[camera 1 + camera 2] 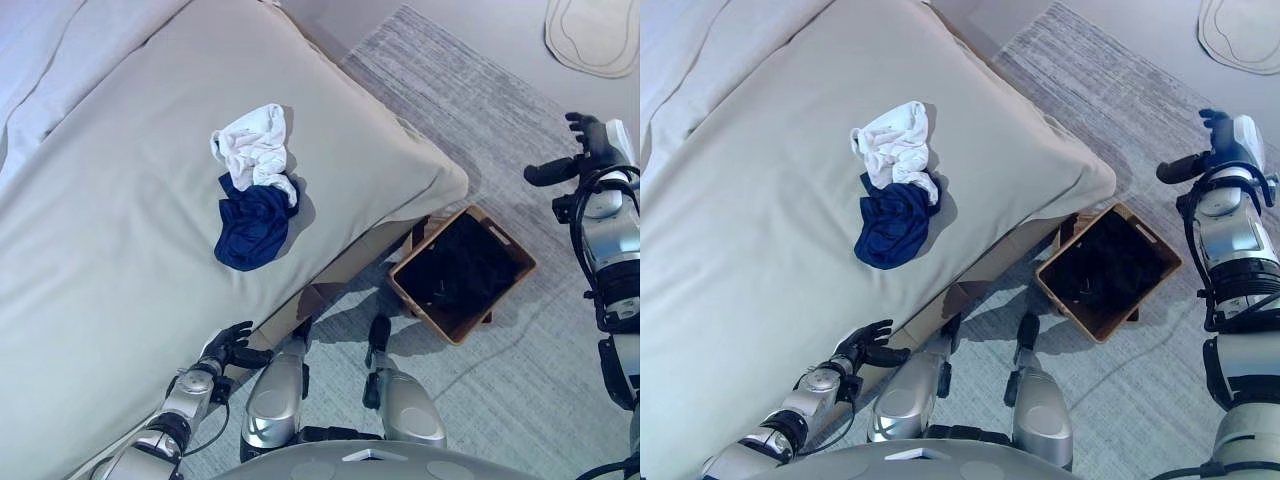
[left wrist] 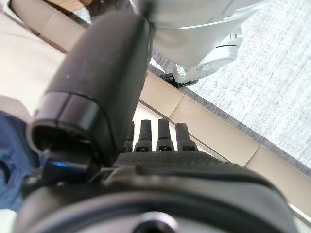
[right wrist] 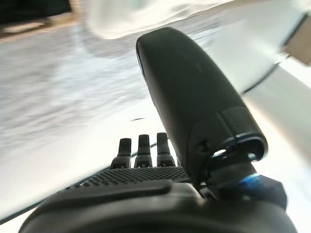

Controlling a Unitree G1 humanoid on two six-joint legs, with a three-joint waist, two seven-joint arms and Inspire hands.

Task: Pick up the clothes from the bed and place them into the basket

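Observation:
A white garment (image 1: 255, 140) and a navy blue garment (image 1: 255, 225) lie bunched together on the beige bed (image 1: 110, 270), the blue one nearer to me. A brown basket (image 1: 503, 237) with dark contents stands on the floor by the bed's corner. My left hand (image 1: 232, 347) is low at the bed's near edge, open and empty, short of the clothes. The blue garment also shows in the left wrist view (image 2: 12, 145). My right hand (image 1: 585, 140) is raised at the far right above the rug, open and empty, beyond the basket.
A grey rug (image 1: 480, 100) lies under the basket and the bed's corner. A pale mat (image 1: 595, 35) lies on the floor at the top right. White bedding (image 1: 40, 60) lies along the bed's far left side.

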